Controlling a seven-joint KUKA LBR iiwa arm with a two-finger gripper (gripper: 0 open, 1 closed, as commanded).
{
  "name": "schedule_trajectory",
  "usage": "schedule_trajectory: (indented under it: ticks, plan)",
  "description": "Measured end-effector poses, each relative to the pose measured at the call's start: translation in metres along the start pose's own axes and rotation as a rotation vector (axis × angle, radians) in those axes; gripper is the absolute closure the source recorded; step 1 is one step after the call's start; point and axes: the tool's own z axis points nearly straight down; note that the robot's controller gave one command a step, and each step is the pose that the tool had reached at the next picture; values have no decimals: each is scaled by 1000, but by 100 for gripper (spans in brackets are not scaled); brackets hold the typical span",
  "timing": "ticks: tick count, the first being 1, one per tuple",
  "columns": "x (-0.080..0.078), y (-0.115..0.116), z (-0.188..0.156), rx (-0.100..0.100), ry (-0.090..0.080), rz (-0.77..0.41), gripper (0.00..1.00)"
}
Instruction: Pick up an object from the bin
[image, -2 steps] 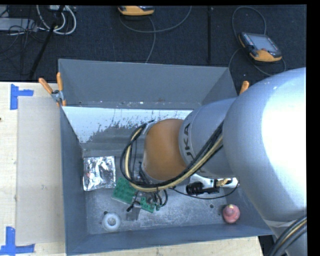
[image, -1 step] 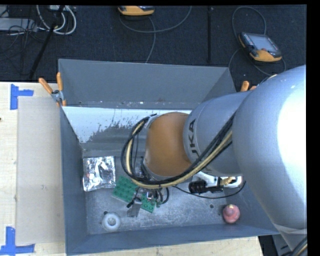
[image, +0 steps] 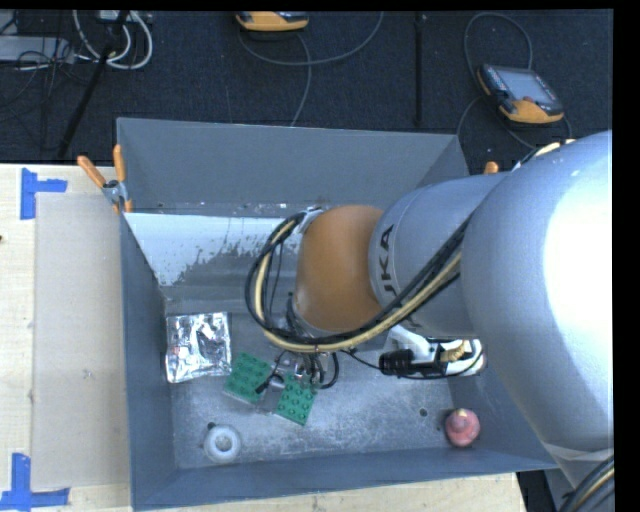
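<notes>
Green studded plastic building plates (image: 247, 377) number two: one lies just beside the lower right corner of the single crumpled silver foil packet (image: 198, 345), the second plate (image: 296, 402) a little further right of the packet and lower. My gripper (image: 297, 372) hangs over the gap between the pair, beneath my orange wrist cover (image: 335, 265); whether it is open or closed I cannot tell. One white ring (image: 222, 440) lies below the packet, and one pinkish ball (image: 462, 427) sits far to the packet's right.
</notes>
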Motion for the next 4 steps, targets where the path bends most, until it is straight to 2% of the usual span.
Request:
schedule_trajectory:
  ticks: [1, 2, 3, 4]
  plan:
    - [3, 1, 33, 4, 5, 223, 0]
    - [3, 1, 34, 5, 7, 223, 0]
    - [3, 1, 33, 4, 7, 223, 100]
    - [1, 2, -54, -4, -4, 220, 100]
